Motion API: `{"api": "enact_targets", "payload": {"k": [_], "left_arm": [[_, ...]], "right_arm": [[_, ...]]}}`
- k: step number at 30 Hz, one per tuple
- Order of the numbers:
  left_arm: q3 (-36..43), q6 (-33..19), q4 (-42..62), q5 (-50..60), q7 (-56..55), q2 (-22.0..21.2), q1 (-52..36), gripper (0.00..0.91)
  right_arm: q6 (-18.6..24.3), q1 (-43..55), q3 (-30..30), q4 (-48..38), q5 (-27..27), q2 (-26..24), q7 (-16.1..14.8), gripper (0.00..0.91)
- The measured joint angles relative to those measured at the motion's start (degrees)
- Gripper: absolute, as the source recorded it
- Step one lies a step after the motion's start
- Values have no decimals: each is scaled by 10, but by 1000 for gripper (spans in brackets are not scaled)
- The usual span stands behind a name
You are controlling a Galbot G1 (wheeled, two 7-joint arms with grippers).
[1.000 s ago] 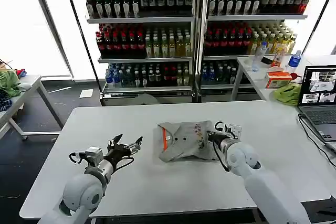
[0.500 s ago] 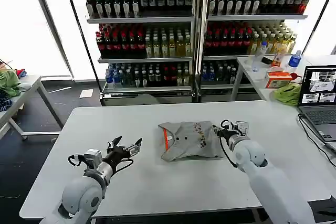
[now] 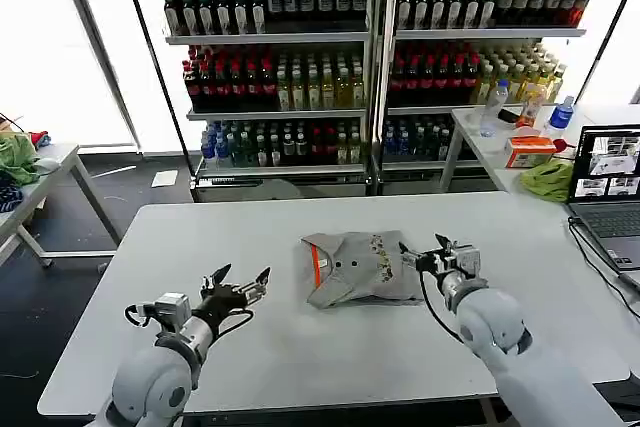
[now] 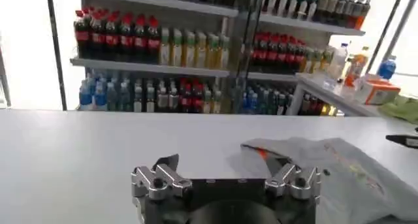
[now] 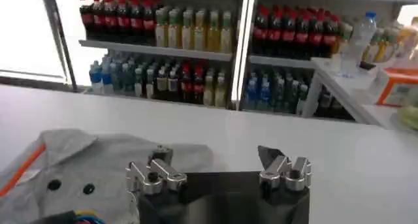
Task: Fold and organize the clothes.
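We have the T-shirt (image 3: 358, 267) folded mid-surface (image 3: 300, 347); squaring remains. Our right gripper (image 3: 437, 259) hangs open beside it, left gripper (image 3: 240, 287) open, empty.

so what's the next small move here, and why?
Probably draw both grippers back, away from the T-shirt. The shirt lies folded into a rough bundle mid-table, with its orange-red trim showing. Both grippers are open and hold nothing: the left one hovers apart from the cloth, and the right gripper sits just off the shirt's opposite edge.
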Motion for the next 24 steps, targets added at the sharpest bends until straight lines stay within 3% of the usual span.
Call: {"api": "enact_targets", "payload": {"k": [8, 24], "left_arm": [[-16, 0, -16, 3, 1, -8, 25, 907], [-27, 0, -26, 3, 1, -12, 49, 907]], "right_arm": [[0, -43, 4, 19, -56, -23, -3, 907], [0, -87, 4, 21, -113, -35, 0, 907]]}}
